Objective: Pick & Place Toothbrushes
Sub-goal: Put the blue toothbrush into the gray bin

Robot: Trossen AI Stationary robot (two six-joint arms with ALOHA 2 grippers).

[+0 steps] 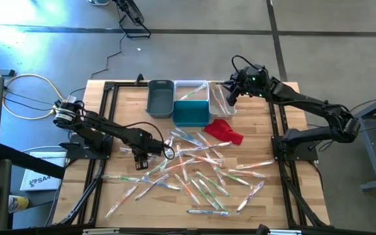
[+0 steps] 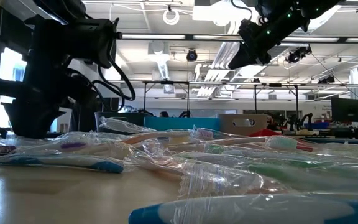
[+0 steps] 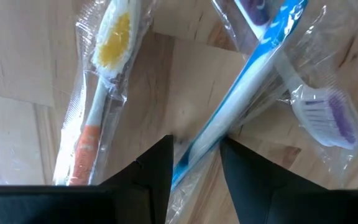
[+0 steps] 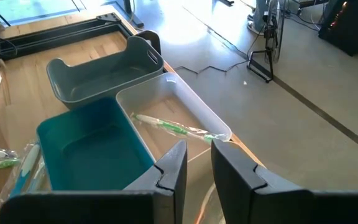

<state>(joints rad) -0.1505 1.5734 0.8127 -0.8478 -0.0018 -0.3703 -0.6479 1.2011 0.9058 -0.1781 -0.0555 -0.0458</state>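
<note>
Near the table's left side: the left gripper is down low on the wood, at the left edge of the toothbrush pile.
Left gripper's hold: its two fingers sit on each side of a blue toothbrush, with small gaps, not yet squeezing it.
Beside it: an orange toothbrush lies just next to the blue one.
Toothbrushes: lots are spread over the middle and front of the table.
Right gripper: it hangs above the back right corner, over a clear bin; its fingers are a little apart and hold nothing.
Bins: grey bin, teal bin and the clear bin sit together at the back edge; a green toothbrush lies in the clear one.
Red cloth: just in front of the bins.
Open room: bare wood shows at the back left and far right.
</note>
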